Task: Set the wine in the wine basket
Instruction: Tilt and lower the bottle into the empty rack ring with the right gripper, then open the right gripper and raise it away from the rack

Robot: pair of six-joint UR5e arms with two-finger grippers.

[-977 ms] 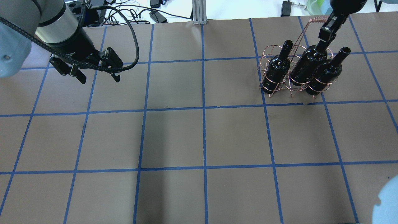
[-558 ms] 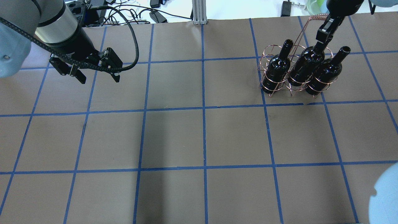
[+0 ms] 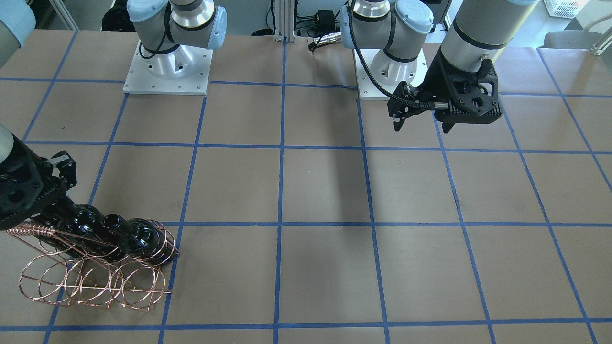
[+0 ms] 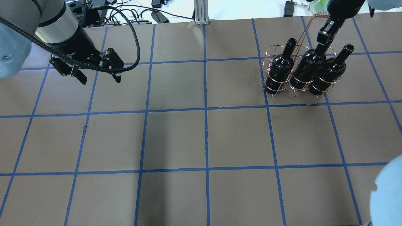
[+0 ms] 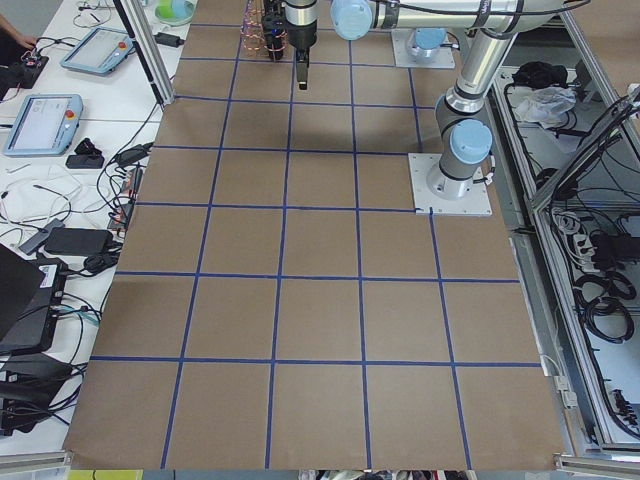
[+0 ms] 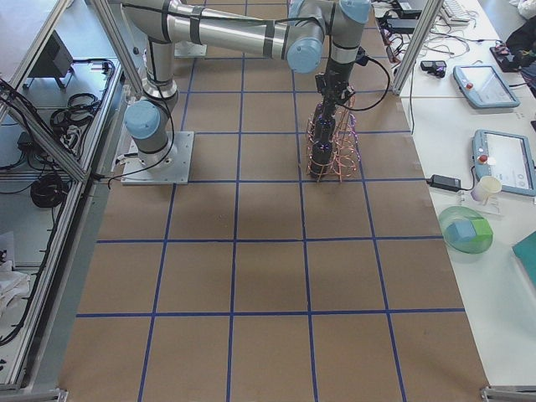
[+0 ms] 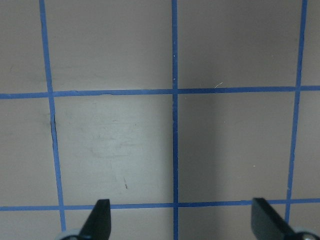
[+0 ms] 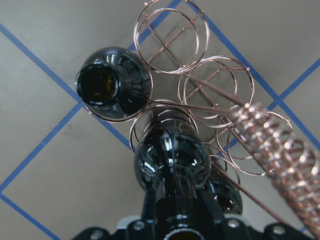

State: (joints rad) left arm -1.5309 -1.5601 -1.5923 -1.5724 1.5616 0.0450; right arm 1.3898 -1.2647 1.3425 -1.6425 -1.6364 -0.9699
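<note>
The copper wire basket (image 4: pixel 274 82) stands at the table's far right, and its twisted handle (image 4: pixel 317 16) leans away. Three near-black wine bottles stand in its front loops: one on the left (image 4: pixel 279 69), the middle one (image 4: pixel 308 67) and one on the right (image 4: pixel 329 72). My right gripper (image 4: pixel 325 33) is shut on the middle bottle's neck from above. The right wrist view shows that bottle (image 8: pixel 172 162) under the gripper, an open-mouthed bottle (image 8: pixel 107 85) beside it, and empty rear loops (image 8: pixel 220 85). My left gripper (image 4: pixel 97 77) hangs open and empty at the far left, with nothing between its fingers (image 7: pixel 100 220).
Brown table cover with a blue tape grid (image 4: pixel 205 110). Cables and a metal post (image 4: pixel 201 12) lie along the far edge. The two arm bases (image 3: pixel 167 67) stand at the robot's side. Tablets and a cup (image 6: pixel 486 188) sit on side benches.
My right gripper has lowered the middle bottle a little deeper into the basket's middle loops. The left arm has not moved.
</note>
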